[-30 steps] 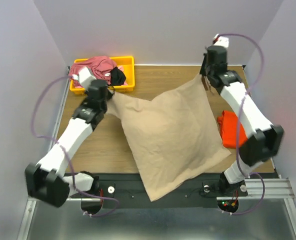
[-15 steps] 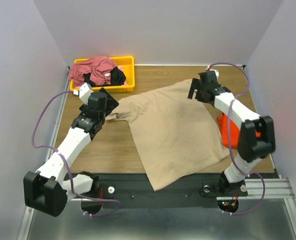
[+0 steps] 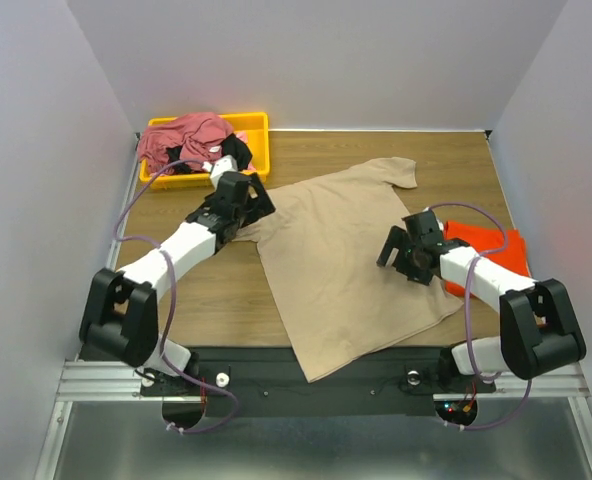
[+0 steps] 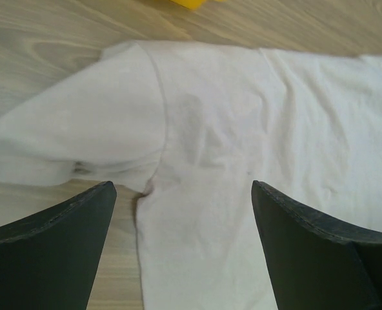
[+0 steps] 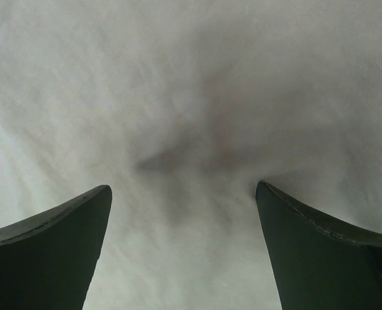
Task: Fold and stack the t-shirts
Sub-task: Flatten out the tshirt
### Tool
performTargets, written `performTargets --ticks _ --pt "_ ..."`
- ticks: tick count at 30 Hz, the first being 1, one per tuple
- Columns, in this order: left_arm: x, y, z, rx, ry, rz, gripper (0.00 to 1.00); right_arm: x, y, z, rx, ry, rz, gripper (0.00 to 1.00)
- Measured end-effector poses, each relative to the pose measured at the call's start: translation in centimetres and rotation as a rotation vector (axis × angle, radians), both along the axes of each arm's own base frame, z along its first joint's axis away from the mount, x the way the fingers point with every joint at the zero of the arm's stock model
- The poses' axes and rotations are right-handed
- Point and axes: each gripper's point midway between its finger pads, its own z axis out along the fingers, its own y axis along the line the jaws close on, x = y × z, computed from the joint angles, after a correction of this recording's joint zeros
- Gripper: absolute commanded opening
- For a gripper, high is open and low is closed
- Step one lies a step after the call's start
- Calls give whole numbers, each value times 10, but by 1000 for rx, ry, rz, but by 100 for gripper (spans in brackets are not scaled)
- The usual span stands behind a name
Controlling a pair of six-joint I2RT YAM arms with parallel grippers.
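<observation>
The tan t-shirt lay spread out flat in the middle of the table, turned a bit crooked, with one sleeve pointing to the far right. Its near corner reached over the near edge of the table onto the black rail. I judged that no fold was made yet. My left gripper hung well above the shirt's left sleeve, with its two fingers spread wide and nothing between them. My right gripper hung low over the right side of the shirt, also spread wide and holding nothing. In its wrist view I saw only pale cloth with a small wrinkle. Just right of the tan shirt lay the orange-red t-shirt, touching or almost touching its edge. Far left stood the yellow bin with the rose-red t-shirt and the black t-shirt in a heap. I thought things could go wrong here. The left sleeve looked a little bunched, so a pinch there might grab only a lump. The crooked shirt might fold lopsided, and a pull toward the near side could make it slide off the edge.
</observation>
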Motion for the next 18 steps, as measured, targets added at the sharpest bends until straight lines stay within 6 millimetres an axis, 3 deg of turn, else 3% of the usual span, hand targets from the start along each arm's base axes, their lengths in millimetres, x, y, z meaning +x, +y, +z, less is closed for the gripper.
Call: performTargets --ticks 4,9,13,18 --pt "18 -30 -19 10 10 -85 98 5 2 -1 8 2 -13 100" --pt "39 -39 -65 57 75 -88 99 31 3 -4 -28 10 -27 100" --pt "36 -34 -106 99 161 -80 98 65 4 -4 -80 1 -28 100" --pt "35 -35 -109 81 149 -79 98 128 9 -6 -147 -24 -7 100"
